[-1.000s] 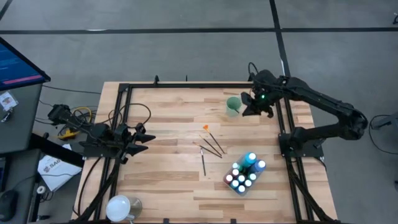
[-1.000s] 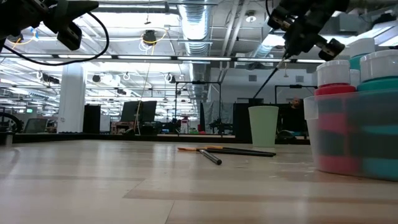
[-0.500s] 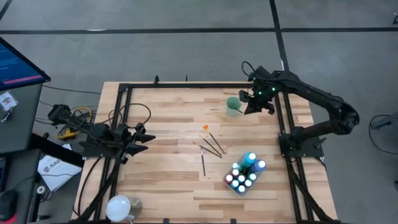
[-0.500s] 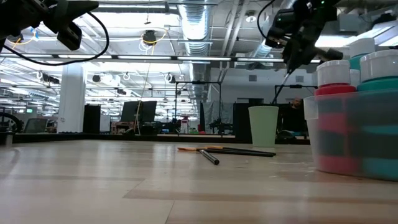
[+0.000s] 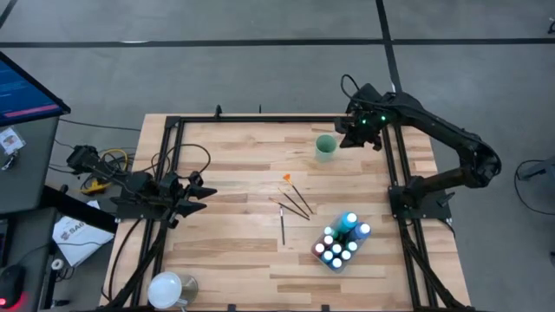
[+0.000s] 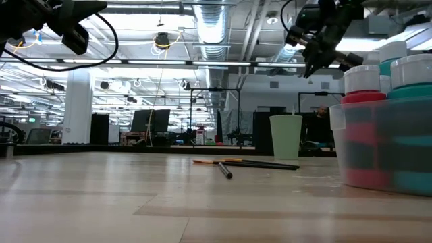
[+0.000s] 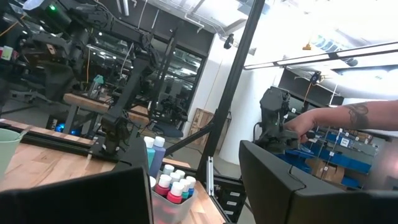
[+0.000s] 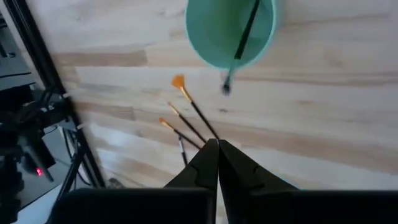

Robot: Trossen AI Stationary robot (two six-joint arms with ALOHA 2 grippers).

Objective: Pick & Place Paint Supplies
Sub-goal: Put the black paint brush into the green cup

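A pale green cup (image 5: 326, 146) stands at the far right of the table. My right gripper (image 5: 349, 133) hangs shut just beside and above it, with nothing between its fingertips (image 8: 217, 144). In the right wrist view a thin dark paintbrush (image 8: 241, 43) lies across the cup's mouth (image 8: 230, 28), one end past the rim. Whether it rests in the cup or is in the air I cannot tell. Four more paintbrushes (image 5: 295, 203) lie flat mid-table. The paint bottles stand packed in a clear tub (image 5: 341, 243) at the near right. My left gripper (image 5: 204, 192) waits open at the left edge.
Dark frame rails (image 5: 395, 165) run along the table's sides and far edge, close to my right arm. A white round thing (image 5: 171, 286) sits at the near left corner. Bare wood lies between the brushes and my left arm. A person's arm (image 7: 348, 115) shows beyond the table.
My right gripper has moved a little toward the table's far edge, staying high beside the cup. The thin brush that hung slanting below its fingers toward the cup no longer hangs there in the low view.
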